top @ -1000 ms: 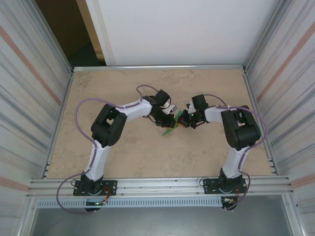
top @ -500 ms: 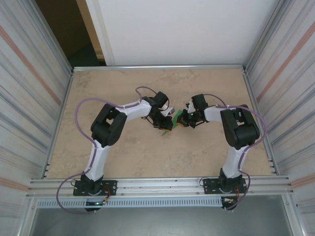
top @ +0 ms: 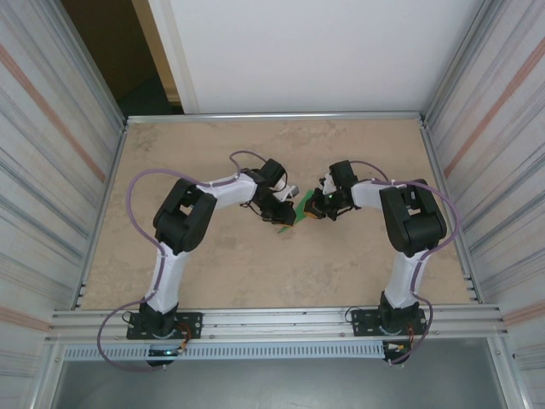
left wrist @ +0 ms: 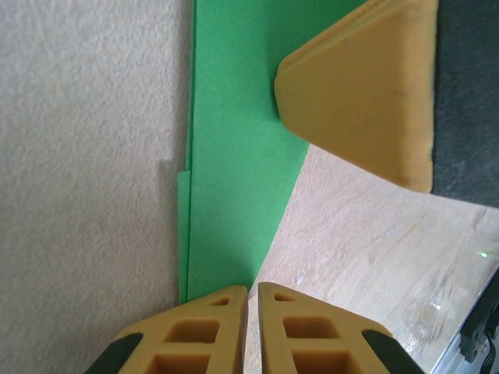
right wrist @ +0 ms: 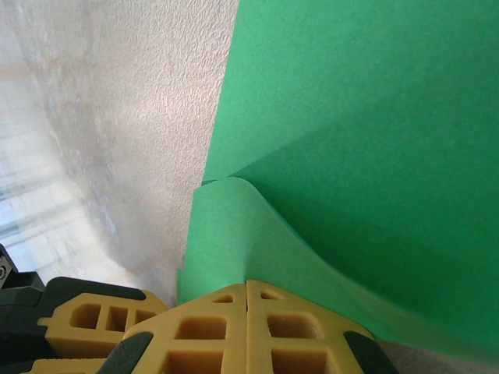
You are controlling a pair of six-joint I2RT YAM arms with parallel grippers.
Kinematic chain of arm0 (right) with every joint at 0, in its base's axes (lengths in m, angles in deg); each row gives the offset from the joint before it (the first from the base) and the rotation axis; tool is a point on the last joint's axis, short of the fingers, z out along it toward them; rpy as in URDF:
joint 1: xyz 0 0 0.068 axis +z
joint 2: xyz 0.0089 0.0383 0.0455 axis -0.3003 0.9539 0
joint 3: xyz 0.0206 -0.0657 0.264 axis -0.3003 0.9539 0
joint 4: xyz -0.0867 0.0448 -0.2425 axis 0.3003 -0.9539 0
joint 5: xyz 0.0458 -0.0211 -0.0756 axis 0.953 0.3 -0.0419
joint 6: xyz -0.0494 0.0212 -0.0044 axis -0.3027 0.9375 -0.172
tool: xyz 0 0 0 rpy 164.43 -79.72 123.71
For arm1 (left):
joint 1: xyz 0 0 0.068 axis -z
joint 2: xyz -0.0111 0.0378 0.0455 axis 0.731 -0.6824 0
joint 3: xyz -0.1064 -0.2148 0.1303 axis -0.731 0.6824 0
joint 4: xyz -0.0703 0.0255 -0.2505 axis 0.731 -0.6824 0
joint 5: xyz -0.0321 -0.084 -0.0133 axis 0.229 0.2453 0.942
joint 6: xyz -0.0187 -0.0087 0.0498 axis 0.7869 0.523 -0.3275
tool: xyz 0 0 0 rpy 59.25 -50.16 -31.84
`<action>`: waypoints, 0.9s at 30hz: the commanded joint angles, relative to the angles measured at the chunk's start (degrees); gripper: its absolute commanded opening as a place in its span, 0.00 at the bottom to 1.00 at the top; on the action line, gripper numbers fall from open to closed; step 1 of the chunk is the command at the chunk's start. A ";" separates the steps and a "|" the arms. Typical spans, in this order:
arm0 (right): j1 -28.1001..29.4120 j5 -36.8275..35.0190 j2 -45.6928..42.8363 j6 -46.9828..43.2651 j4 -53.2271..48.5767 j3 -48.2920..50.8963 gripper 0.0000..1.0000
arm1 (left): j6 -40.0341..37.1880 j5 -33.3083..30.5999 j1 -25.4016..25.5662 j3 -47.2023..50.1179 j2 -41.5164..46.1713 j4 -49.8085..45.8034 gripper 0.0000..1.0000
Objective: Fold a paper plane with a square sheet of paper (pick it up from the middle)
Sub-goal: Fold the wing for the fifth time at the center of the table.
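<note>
Left arm (top: 183, 223) shifted leftward; green paper (top: 304, 203) over beige tabletop (top: 213, 273), corrugated walls (top: 51, 170)

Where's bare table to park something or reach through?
Free: far strip of the table along the back wall, and the near strip between left base and right base. Crowded: the centre, where left gripper is near and right gripper pinches the green paper.

Lab robot cell, enclosed beige tabletop (top: 255, 273), ribbed metal side walls (top: 51, 153), aluminium base rail (top: 272, 322), white back panel (top: 306, 51).
</note>
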 commanded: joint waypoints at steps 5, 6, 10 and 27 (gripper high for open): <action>-0.18 -10.12 4.49 -1.96 -9.12 0.71 0.03 | -5.24 -0.38 -1.07 1.73 3.51 -6.77 0.15; -0.15 -10.00 4.46 -1.96 -9.05 0.71 0.03 | -5.29 -0.01 -1.03 1.39 4.63 -6.64 0.15; -0.01 -9.99 4.46 -1.96 -9.39 0.36 0.03 | -4.13 -0.08 -0.02 0.75 7.90 -4.96 0.16; 0.08 -10.32 5.51 -1.69 -10.54 -0.34 0.03 | -3.52 -2.86 1.62 0.85 4.21 -7.36 0.18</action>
